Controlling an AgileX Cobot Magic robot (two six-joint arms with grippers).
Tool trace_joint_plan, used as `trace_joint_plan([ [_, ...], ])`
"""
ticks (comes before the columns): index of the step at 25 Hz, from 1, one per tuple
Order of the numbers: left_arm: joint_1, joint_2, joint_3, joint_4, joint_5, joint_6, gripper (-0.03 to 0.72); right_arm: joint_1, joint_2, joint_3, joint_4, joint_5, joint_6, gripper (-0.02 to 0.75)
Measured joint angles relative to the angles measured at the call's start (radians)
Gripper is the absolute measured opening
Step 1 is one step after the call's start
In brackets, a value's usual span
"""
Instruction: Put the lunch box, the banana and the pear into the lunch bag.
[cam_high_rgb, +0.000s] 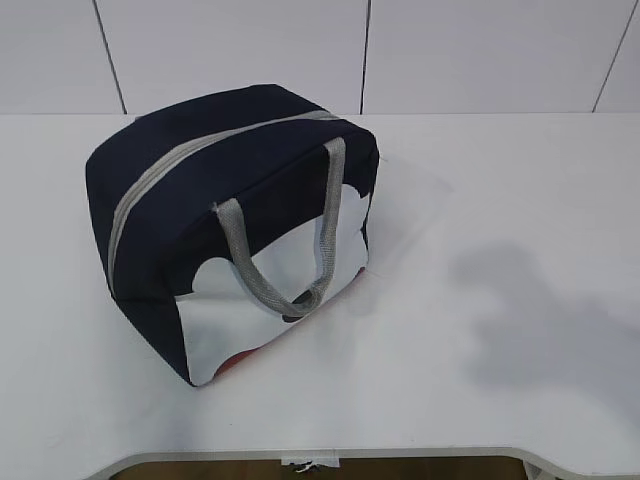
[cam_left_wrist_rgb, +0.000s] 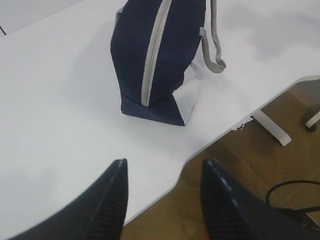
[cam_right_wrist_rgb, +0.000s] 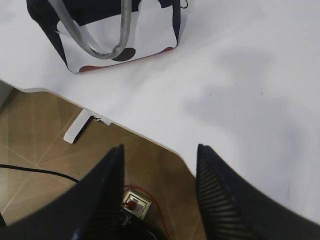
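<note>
White table (cam_high_rgb: 520, 200), pale panelled wall behind it, brown wood-look floor visible past the table's scalloped front edge in both my wrist views.

Lunch bag (cam_high_rgb: 225, 225) stands on the left half of the table, turned at an angle. Navy fabric, grey zipper (cam_high_rgb: 150, 175) running closed along its top. Grey webbing handle (cam_high_rgb: 275, 255) droops down over the white lower panel; a dark spot and a red patch show near the bottom of that panel.

Left gripper (cam_left_wrist_rgb: 162, 200): jaws parted, nothing between them, hanging over the table's front edge, well apart from the bag. From here I see the bag end-on, zipper line running down to its base.

Right gripper (cam_right_wrist_rgb: 157, 192): jaws likewise parted and empty, out over the floor just off the table edge. Bag sits at upper left of this view, handle loop over the spotted panel.

White table leg (cam_left_wrist_rgb: 272, 129) and a black cable (cam_left_wrist_rgb: 285, 192) on the floor.
</note>
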Motion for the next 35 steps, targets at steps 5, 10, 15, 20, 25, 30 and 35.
trace_joint_plan([
  [5, 0.0, -0.149, 0.117, -0.024, 0.002, 0.0, 0.361, 0.0, -0.15, 0.123, 0.0, 0.002, 0.002, 0.369],
  [10, 0.0, -0.248, 0.214, -0.024, 0.002, 0.0, 0.361, 0.0, -0.297, 0.248, -0.003, -0.041, 0.002, 0.369],
  [15, 0.0, -0.289, 0.252, -0.024, 0.002, 0.0, 0.361, 0.0, -0.429, 0.39, -0.044, -0.111, 0.002, 0.369],
  [20, 0.0, -0.474, 0.405, -0.011, -0.028, 0.0, 0.361, 0.0, -0.504, 0.462, -0.077, -0.144, 0.002, 0.368],
  [25, 0.0, -0.514, 0.486, -0.006, -0.033, -0.008, 0.361, 0.0, -0.524, 0.468, -0.121, -0.143, 0.002, 0.368],
  [30, 0.0, -0.514, 0.499, 0.025, -0.075, -0.016, 0.361, 0.0, -0.536, 0.48, -0.135, -0.137, 0.0, 0.367],
  [35, 0.0, -0.514, 0.528, 0.059, -0.141, -0.043, 0.361, 0.0, -0.556, 0.485, -0.142, -0.128, 0.008, 0.367],
])
